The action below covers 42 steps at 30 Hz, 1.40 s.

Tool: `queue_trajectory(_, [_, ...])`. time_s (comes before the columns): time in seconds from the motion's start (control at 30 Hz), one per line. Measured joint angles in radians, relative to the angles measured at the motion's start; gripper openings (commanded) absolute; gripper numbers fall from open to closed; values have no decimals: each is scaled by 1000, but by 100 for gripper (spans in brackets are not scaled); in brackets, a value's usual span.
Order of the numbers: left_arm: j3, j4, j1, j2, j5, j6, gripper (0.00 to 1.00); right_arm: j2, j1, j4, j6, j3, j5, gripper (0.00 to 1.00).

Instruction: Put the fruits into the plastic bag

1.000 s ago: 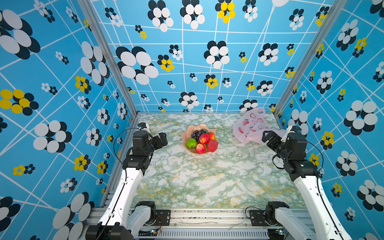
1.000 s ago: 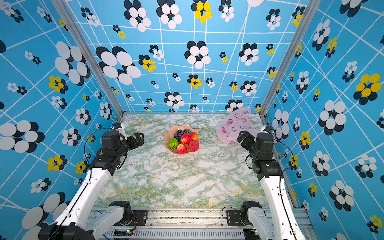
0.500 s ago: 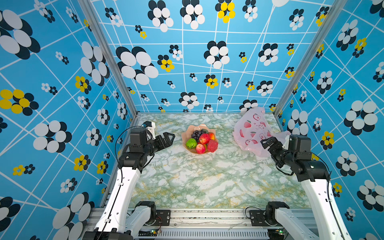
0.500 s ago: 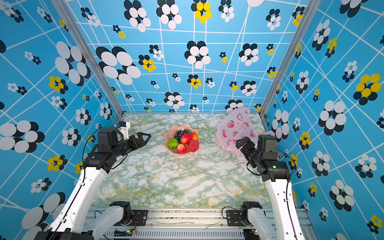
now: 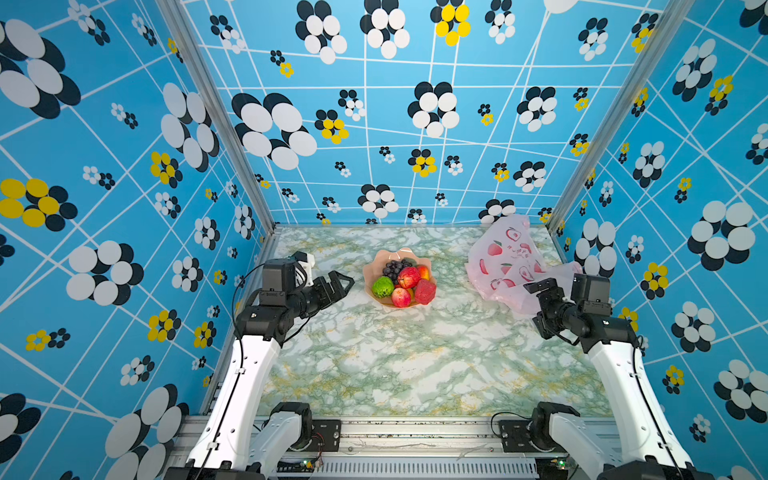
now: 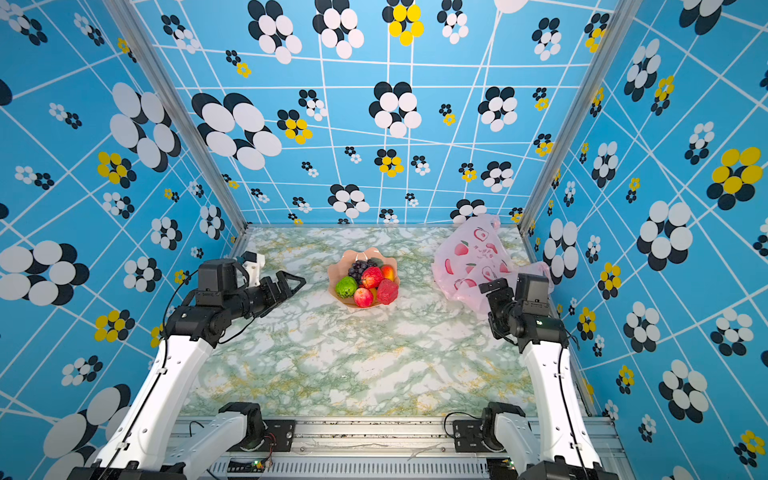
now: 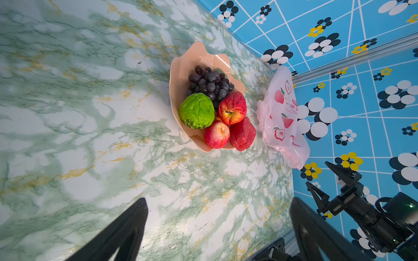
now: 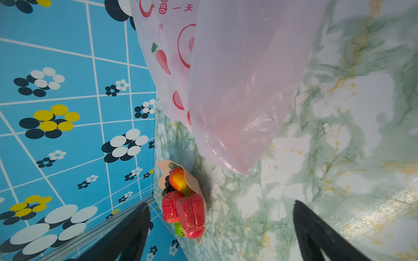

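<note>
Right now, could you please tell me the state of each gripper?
Left gripper: open, holding nothing.
Right gripper: open, holding nothing, near the translucent pale-pink printed plastic bag.

Item: plastic bag (image 8: 226, 90), far right corner of the tabletop (image 5: 395, 353).
Markings: red printed Chinese characters beside fruit pictures; "一天" legible in the right wrist view. The smaller lettering seen in the left wrist view is too small to read.

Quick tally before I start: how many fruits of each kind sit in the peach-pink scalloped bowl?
Dark purple grape bunch: 1
Red apples: 2
Bumpy green fruit: 1
Bumpy red fruit: 1
Yellow-orange-red mango-like fruit: 1
Total: 6
</note>
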Motion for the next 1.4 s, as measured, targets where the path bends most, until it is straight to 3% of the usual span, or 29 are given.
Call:
queue_trajectory(0.37, [-50, 37, -11, -2, 20, -60, 99, 184, -7, 220, 68, -49, -19, 99])
queue_trajectory(0.83, [-53, 32, -11, -32, 27, -60, 99, 296, -13, 321, 44, -49, 15, 98])
queue_trajectory(1.17, [-54, 32, -11, -32, 27, -67, 99, 332, -18, 381, 29, -72, 16, 83])
queue_trajectory(1.4, [-55, 32, -12, -32, 27, -67, 99, 332, -19, 417, 24, -96, 24, 62])
